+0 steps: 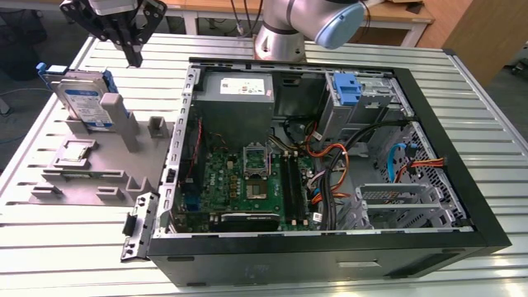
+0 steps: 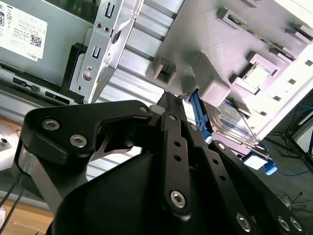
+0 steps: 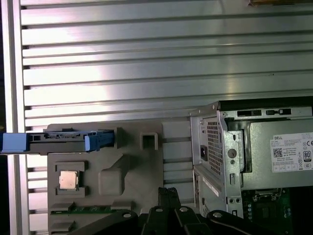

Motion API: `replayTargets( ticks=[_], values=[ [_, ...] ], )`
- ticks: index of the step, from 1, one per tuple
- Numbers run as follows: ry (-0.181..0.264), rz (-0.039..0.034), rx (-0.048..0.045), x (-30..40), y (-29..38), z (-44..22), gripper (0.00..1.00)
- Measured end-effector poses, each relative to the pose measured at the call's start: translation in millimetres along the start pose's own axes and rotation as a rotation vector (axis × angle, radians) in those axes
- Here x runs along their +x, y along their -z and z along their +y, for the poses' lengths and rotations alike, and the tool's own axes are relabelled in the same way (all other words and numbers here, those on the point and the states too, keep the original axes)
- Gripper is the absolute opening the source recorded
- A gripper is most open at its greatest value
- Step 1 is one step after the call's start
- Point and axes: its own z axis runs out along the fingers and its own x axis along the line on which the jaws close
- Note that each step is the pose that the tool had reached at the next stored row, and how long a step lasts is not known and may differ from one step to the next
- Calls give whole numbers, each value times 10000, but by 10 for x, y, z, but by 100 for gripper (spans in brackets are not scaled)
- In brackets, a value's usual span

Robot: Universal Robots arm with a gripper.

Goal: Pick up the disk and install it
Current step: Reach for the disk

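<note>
Closed, empty black fingers [image 1: 132,57] hover at the exterior view's upper left, just above-right of the edge-standing silver blue-framed disk [image 1: 86,99].

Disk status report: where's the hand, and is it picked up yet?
Hand shut, empty. Disk upright in grey holder, ungripped, hand just off its top edge. Nothing between them.

Arm [image 1: 281,34] is showing a round silver-grey joint, wearing a pale blue cap [image 1: 340,25]. Gripper [image 1: 132,60] is showing matte black angular links tapering to narrow tips. Silver hex screws [image 2: 178,197] are dotting the links in the second wrist view.
</note>
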Motion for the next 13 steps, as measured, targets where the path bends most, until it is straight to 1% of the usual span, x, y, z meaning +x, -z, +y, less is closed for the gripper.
replayTargets(
  ticks=[13],
  values=[
    [-1,8,1,30,-4,-3,10]
  ],
)
